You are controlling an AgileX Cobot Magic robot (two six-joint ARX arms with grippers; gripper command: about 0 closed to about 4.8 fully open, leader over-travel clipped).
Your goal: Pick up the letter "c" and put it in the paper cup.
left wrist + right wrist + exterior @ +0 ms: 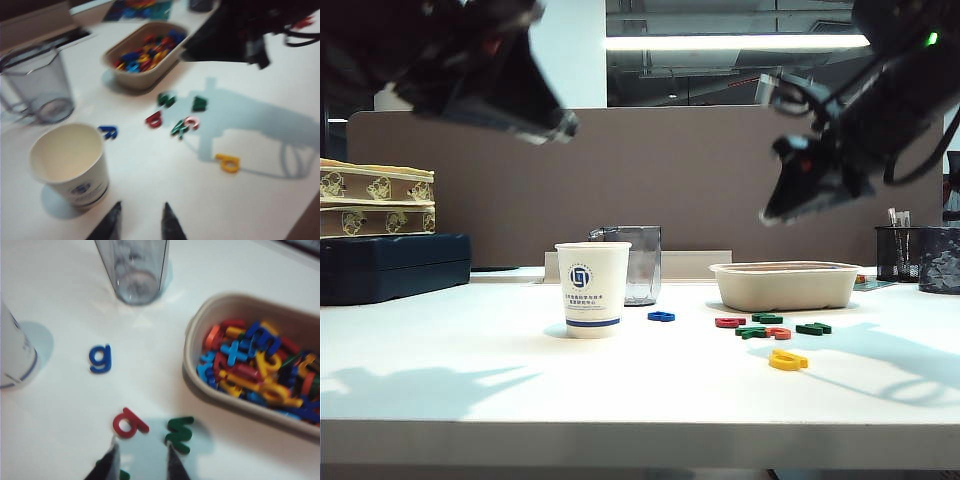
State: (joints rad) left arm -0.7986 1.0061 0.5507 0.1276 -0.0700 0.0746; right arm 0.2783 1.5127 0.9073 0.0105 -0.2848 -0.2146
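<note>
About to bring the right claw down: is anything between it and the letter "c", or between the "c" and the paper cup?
Right claw hangs mostly shut above the loose letters. The letter "c" touches a green letter. The table toward the paper cup holds a blue g and a red letter; lifting clears them.

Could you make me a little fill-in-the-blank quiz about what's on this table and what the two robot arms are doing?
1. The paper cup stands upright and is ____ inside.
2. The tray holds a pile of plastic ____.
3. The letter "c" lies on the ____, outside the cup.
4. The left gripper and the right gripper both hold ____.

Missing words: empty; letters; table; nothing
</note>
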